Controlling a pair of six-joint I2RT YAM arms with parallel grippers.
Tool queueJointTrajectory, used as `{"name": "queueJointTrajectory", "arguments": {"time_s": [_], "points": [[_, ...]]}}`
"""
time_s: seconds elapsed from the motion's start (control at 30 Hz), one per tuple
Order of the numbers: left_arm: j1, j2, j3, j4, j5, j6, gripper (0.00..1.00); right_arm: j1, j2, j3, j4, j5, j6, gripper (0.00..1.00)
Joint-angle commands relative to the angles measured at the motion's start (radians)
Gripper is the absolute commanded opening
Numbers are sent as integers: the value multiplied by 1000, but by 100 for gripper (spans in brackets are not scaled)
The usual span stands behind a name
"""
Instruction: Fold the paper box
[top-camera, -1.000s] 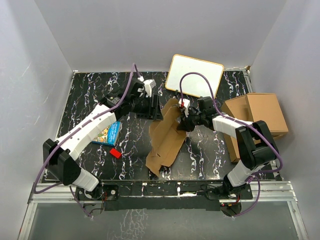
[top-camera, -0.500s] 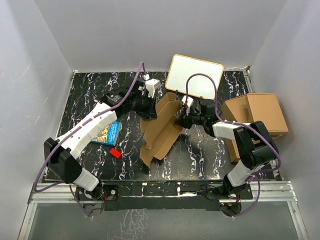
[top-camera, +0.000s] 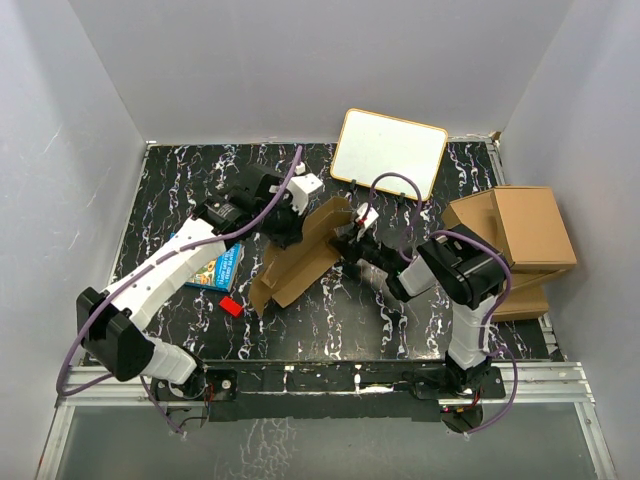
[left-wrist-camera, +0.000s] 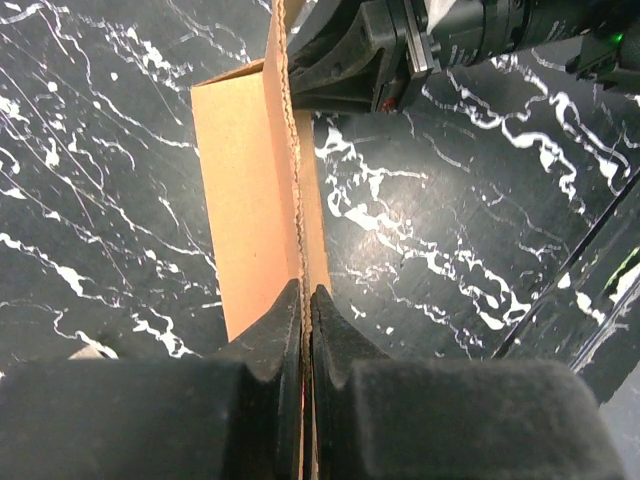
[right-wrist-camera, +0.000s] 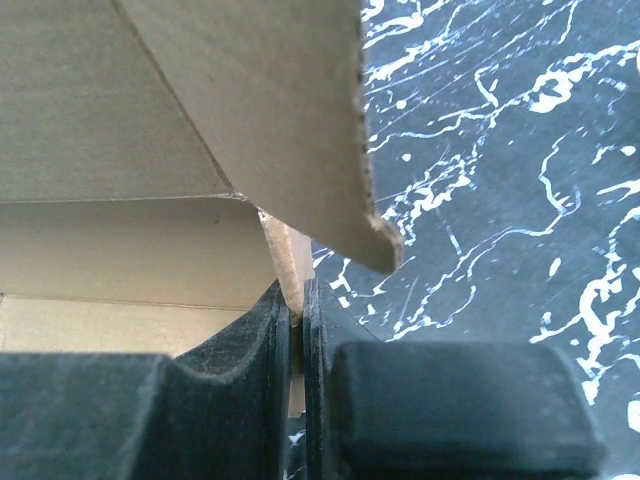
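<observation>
One paper box (top-camera: 300, 258) sits mid-table, with one white board (top-camera: 390, 152) at the far edge. To the left are one blue picture book (top-camera: 215, 268) and one small red block (top-camera: 231, 306). Two larger brown cardboard boxes, upper (top-camera: 515, 225) and lower (top-camera: 525, 300), are stacked at the right, and two arms, left (top-camera: 165, 268) and right (top-camera: 460, 275), reach in from the near edge.

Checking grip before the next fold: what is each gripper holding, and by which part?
Both are shut on the paper box: the left gripper pinches one panel's corrugated edge, the right gripper a small flap on the opposite side.
</observation>
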Motion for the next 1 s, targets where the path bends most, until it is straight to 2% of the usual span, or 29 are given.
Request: {"name": "queueJointTrajectory", "arguments": {"time_s": [0.0, 0.13, 0.27, 0.43, 0.97], "points": [[-3, -112, -49, 110, 30, 41, 0, 30, 35, -19, 306, 109, 76, 8], [-3, -137, -100, 148, 61, 26, 0, 44, 41, -29, 330, 123, 90, 8], [-3, -134, -119, 143, 70, 13, 0, 46, 30, -38, 307, 116, 127, 15], [-3, -134, -137, 128, 75, 10, 0, 46, 28, -41, 259, 87, 148, 17], [-3, -172, -196, 130, 130, -22, 0, 46, -23, -108, 255, 18, 100, 26]]}}
